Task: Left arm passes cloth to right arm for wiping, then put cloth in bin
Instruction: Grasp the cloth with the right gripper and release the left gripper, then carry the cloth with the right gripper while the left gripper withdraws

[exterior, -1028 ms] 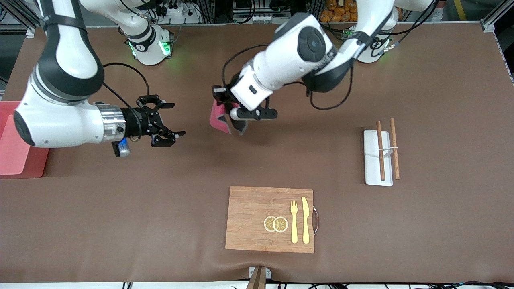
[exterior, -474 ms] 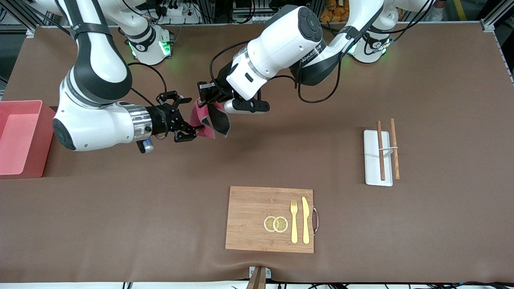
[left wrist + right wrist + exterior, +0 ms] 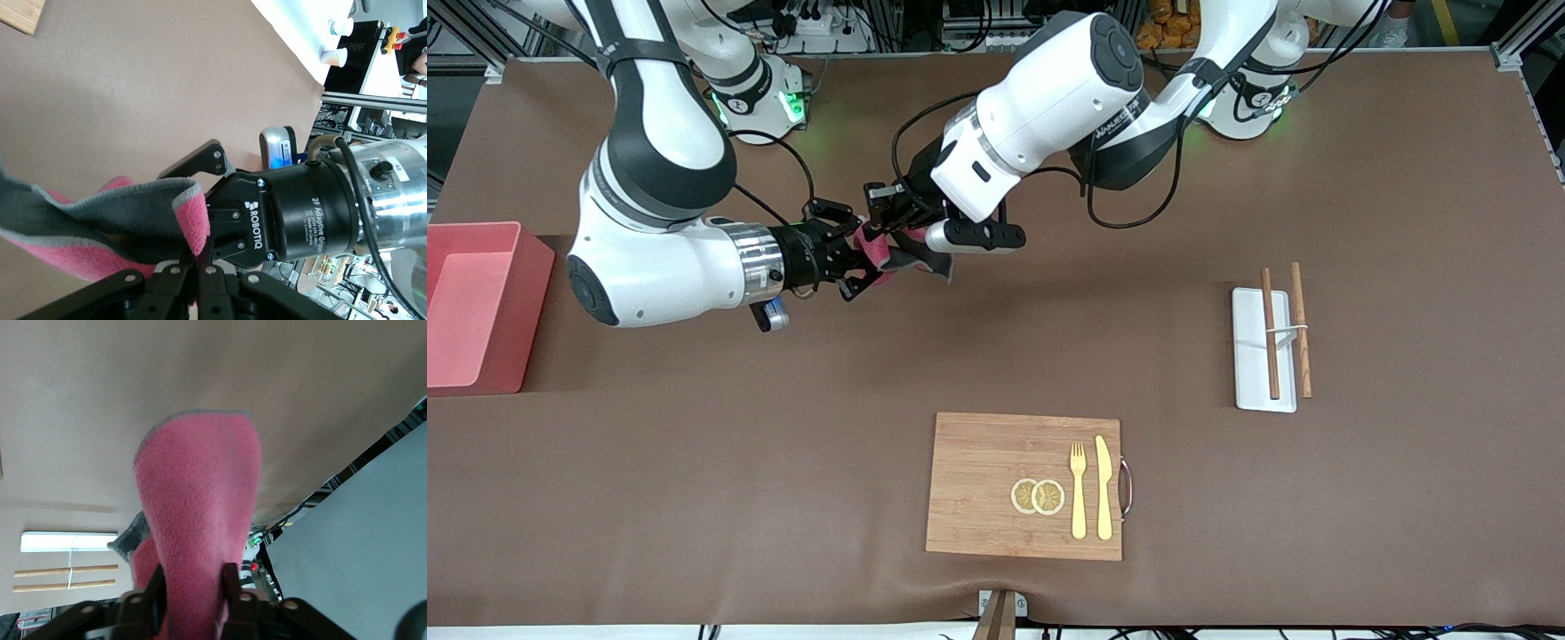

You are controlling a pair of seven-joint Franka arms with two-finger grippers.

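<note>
Cloth (image 3: 889, 255) hangs between both: left end effector (image 3: 896, 233) pinches it and right end effector (image 3: 869, 258) is closing on it.

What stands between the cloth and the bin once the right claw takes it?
Nothing visible does. The cloth hangs between the left claw and the right claw, the left shut on it and the right still closing, above bare table. The bin sits at the right arm's end, open-topped, with only mat between.

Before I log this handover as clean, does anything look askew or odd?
Only the chopsticks: one lies on the white tray, the other hangs off its edge. The cloth is pinched by the left gripper and the right gripper is closing on it, as a handover should be.
</note>
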